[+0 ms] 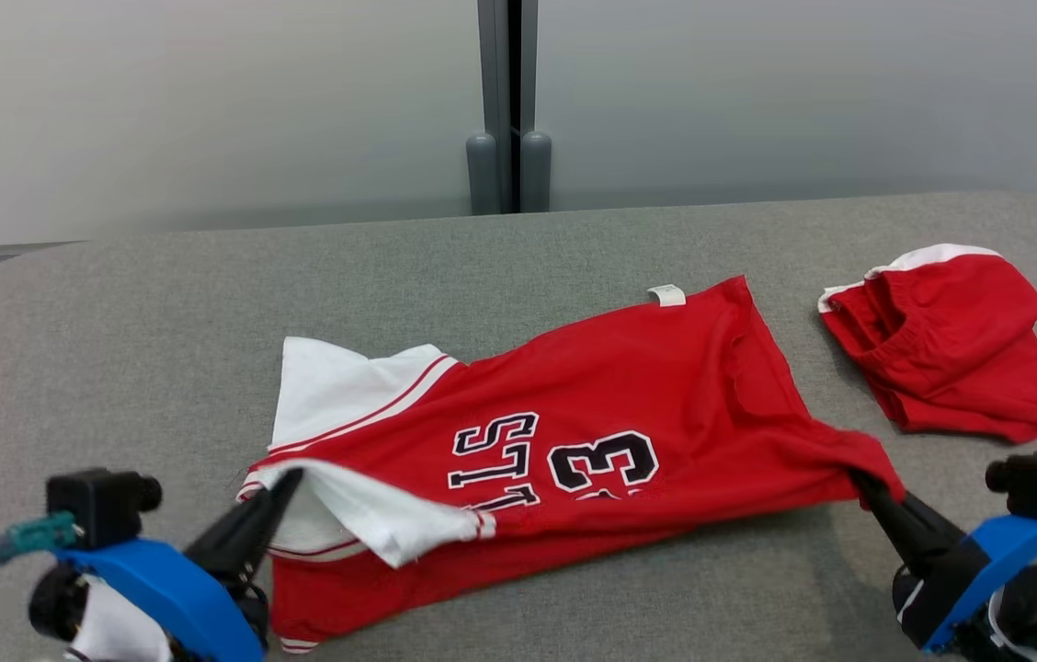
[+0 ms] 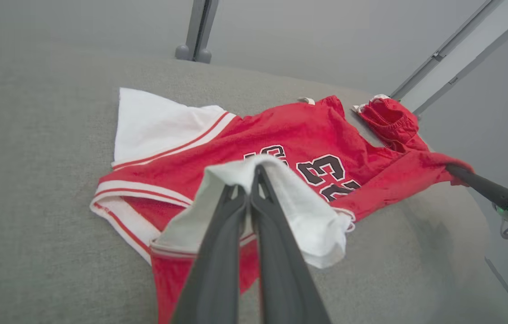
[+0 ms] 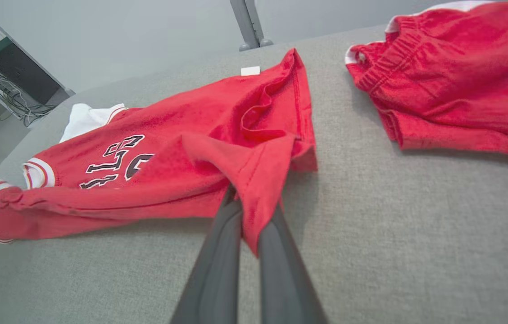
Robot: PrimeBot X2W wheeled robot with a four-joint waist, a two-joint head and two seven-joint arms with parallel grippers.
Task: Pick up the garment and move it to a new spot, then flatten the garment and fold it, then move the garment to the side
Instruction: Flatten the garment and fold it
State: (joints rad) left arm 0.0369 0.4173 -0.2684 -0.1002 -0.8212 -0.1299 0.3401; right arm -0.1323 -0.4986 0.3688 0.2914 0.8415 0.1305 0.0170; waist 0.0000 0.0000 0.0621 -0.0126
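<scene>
Grey fabric-covered table (image 1: 114, 313) spanned the head view. Red shorts (image 1: 951, 349) with white trim lay bunched at 2 o'clock on it. Beyond its far edge, a grey double post (image 1: 491, 92) stood at 12 o'clock against pale wall panels (image 1: 206, 110).

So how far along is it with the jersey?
Early on. Done: both grips are made, the left tool shut on the jersey's white flap and the right tool shut on its red corner. In hand: the near edge is raised off the table, and the far part lies rumpled. Left: moving, flattening, folding, setting aside. The shorts lie apart, at the right.
</scene>
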